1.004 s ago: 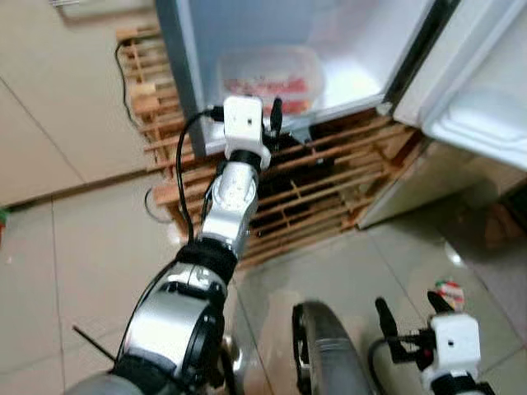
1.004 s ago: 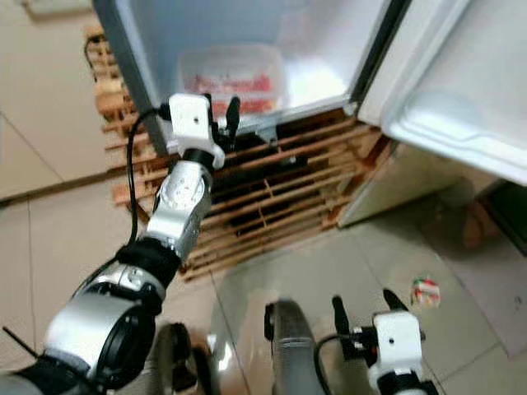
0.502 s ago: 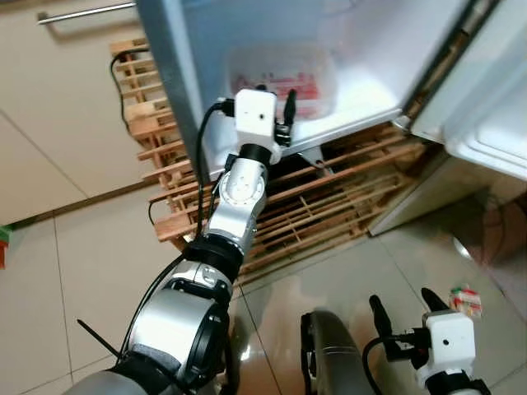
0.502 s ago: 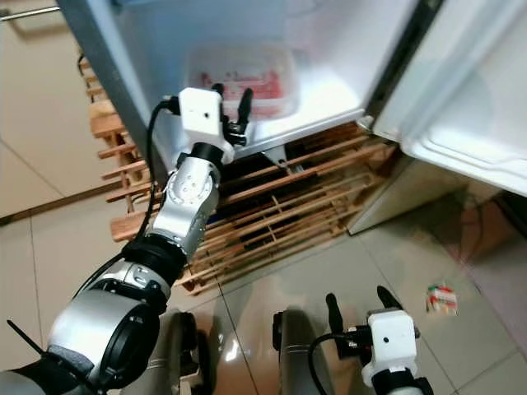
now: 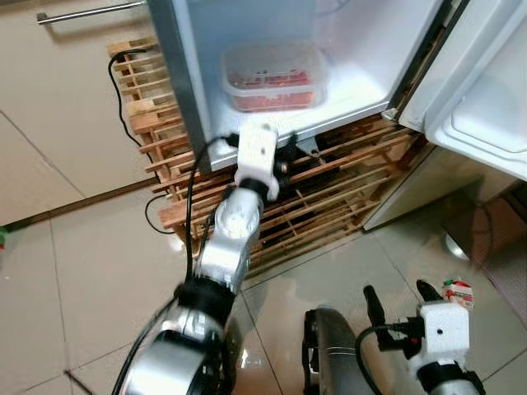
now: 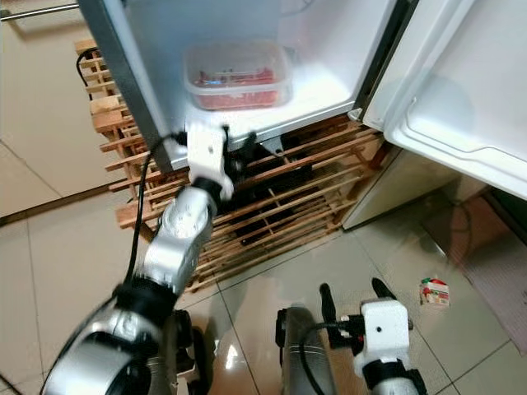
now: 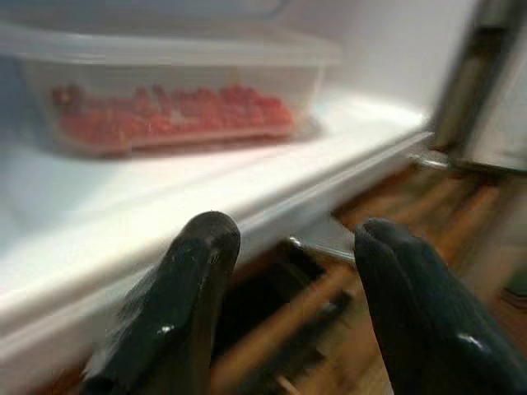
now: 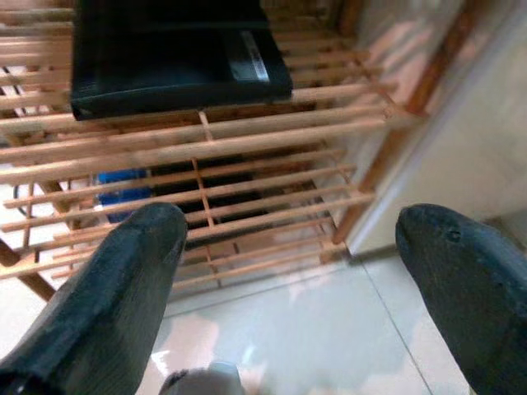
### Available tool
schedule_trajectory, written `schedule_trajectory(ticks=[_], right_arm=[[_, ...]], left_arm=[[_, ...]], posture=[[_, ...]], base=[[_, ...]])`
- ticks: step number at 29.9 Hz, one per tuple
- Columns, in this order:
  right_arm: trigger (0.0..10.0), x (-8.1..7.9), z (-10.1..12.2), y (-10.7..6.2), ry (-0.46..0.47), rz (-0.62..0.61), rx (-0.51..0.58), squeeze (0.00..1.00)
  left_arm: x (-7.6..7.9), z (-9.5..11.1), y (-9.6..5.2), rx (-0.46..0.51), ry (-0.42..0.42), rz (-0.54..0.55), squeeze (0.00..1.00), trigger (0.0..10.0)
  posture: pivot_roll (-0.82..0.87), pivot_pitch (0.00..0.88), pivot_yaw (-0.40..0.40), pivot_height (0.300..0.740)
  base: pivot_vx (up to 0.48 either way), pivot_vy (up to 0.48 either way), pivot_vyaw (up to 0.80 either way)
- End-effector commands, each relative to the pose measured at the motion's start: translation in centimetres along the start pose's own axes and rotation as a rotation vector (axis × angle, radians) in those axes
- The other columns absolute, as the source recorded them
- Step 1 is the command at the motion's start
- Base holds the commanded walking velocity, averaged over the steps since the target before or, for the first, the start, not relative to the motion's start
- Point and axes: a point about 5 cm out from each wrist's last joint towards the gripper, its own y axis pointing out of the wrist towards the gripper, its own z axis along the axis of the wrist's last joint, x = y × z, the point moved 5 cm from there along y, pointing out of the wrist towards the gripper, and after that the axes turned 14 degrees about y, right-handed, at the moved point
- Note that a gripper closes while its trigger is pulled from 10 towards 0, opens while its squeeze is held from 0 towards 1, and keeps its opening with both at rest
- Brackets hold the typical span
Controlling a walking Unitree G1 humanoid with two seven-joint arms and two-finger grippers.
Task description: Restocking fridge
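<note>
- Two black fingers (image 7: 177,313) of the left gripper (image 7: 292,313) spread apart, nothing between them, tips just before the white front lip of the fridge floor (image 7: 272,206)
- Left gripper raised at the end of the outstretched silver left arm (image 5: 226,247), held at the lower edge of the open fridge (image 5: 247,33), just below the shelf level
- Clear lidded container (image 5: 274,76) with red contents resting on the fridge floor, well inside, beyond the left gripper and apart from it
- Right gripper (image 8: 288,271) low near the tiled floor (image 5: 99,271), fingers (image 8: 115,288) wide apart and empty, aimed at the wooden slatted rack (image 8: 206,156)
- Wooden slatted rack standing under the fridge, a flat black box (image 8: 173,49) lying on its upper slats, something blue (image 8: 123,185) lower down behind the slats
- Black cable (image 5: 123,74) hanging down the rack's left end
- White fridge door (image 5: 486,90) swung open to the right
- Small red, white and green carton (image 5: 459,292) lying on the tiles to the right, near the right gripper but apart from it
</note>
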Motion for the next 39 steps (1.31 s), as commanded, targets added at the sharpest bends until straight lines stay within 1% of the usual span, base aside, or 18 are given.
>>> schedule_trajectory(ticks=[1,2,3,4,5,7,9,10,11,17,22,25,27,31,32,34,36,39], right_arm=[[10.0,0.5,-0.2,0.0,0.008,-0.023,-0.016,0.00],[10.0,0.5,-0.2,0.0,0.008,-0.023,-0.016,0.00],[10.0,0.2,0.5,1.4,0.043,-0.023,0.012,0.00],[10.0,0.2,0.5,1.4,0.043,-0.023,0.012,0.00],[10.0,0.0,0.7,2.4,0.064,-0.016,0.025,0.00],[10.0,-0.2,0.8,4.0,0.094,-0.011,0.034,0.00],[10.0,-0.2,0.7,5.3,0.100,-0.004,0.035,0.00],[10.0,-0.2,0.7,5.3,0.100,-0.004,0.035,0.00],[10.0,-0.4,0.7,6.1,0.103,0.004,0.036,0.00],[10.0,-0.6,0.5,7.6,0.108,0.011,0.040,0.00],[10.0,-1.1,0.6,8.1,0.109,0.045,0.048,0.00],[10.0,-1.3,0.4,8.1,0.121,0.048,0.038,0.00],[10.0,-1.0,0.0,7.8,0.125,0.034,0.032,0.00],[10.0,-0.5,-0.3,7.5,0.125,0.019,0.031,0.00],[10.0,-0.1,-0.3,7.4,0.127,0.013,0.034,0.00],[10.0,0.0,-0.3,7.4,0.126,0.014,0.033,0.00],[10.0,0.1,-0.3,7.4,0.133,0.019,0.035,0.00],[10.0,0.0,-0.3,7.5,0.137,0.025,0.038,0.00]], left_arm=[[0.8,1.1,-0.2,0.027,-0.007,-0.051,0.00,10.0],[0.8,1.1,-0.2,0.027,-0.007,-0.051,0.00,10.0],[0.1,1.0,-1.7,0.022,-0.012,-0.049,0.00,10.0],[0.1,1.0,-1.7,0.022,-0.012,-0.049,0.00,10.0],[-0.6,0.9,-2.3,0.012,-0.011,-0.030,0.00,10.0],[-1.5,1.1,-2.9,-0.010,0.002,-0.008,0.00,10.0],[-2.0,1.6,-2.7,-0.007,0.013,0.009,0.00,10.0],[-2.0,1.6,-2.7,-0.007,0.013,0.009,0.00,10.0],[-2.1,2.2,-2.7,-0.003,0.017,0.013,0.00,10.0],[-2.0,2.6,-2.7,-0.018,0.010,-0.001,0.00,10.0],[-2.3,2.5,-2.4,-0.030,0.017,0.002,0.00,10.0],[-2.6,2.6,-2.2,-0.031,0.021,0.011,0.00,10.0],[-3.0,2.6,-2.0,-0.037,0.026,0.025,0.00,10.0],[-3.3,2.4,-2.1,-0.046,0.040,0.032,0.00,10.0],[-3.4,2.3,-2.2,-0.051,0.045,0.039,0.00,10.0],[-3.4,2.3,-2.3,-0.052,0.040,0.042,0.00,10.0],[-3.8,1.7,-2.6,-0.072,0.074,0.061,0.00,10.0],[-4.3,1.0,-3.0,-0.094,0.081,0.073,0.00,10.0]], posture=[[-0.19,0.159,0.000,0.646],[-0.19,0.159,0.000,0.646],[-0.16,0.135,0.003,0.646],[-0.16,0.135,0.003,0.646],[-0.14,0.118,0.001,0.646],[-0.13,0.100,0.000,0.646],[-0.10,0.075,-0.001,0.646],[-0.10,0.075,-0.001,0.646],[-0.10,0.064,-0.001,0.646],[-0.09,0.034,0.007,0.646],[-0.09,0.025,0.012,0.646],[-0.10,0.027,0.017,0.656],[-0.10,0.029,0.019,0.671],[-0.09,0.029,0.021,0.686],[-0.09,0.033,0.025,0.696],[-0.09,0.033,0.024,0.701],[-0.08,0.034,0.025,0.716],[-0.08,0.034,0.022,0.731]], base=[[0.000,0.000,0.00],[0.000,0.000,0.00],[-0.386,0.000,0.00],[-0.386,0.000,0.00],[-0.480,0.000,0.00],[-0.480,0.000,0.00],[-0.480,0.000,0.00],[-0.480,0.000,0.00],[-0.480,0.000,0.00],[-0.400,0.000,0.00],[0.000,0.000,0.00],[0.000,0.000,0.00],[0.000,0.000,0.00],[0.000,0.000,0.00],[0.000,0.000,0.00],[0.000,0.000,0.00],[0.000,0.000,0.00],[0.000,0.000,0.00]])
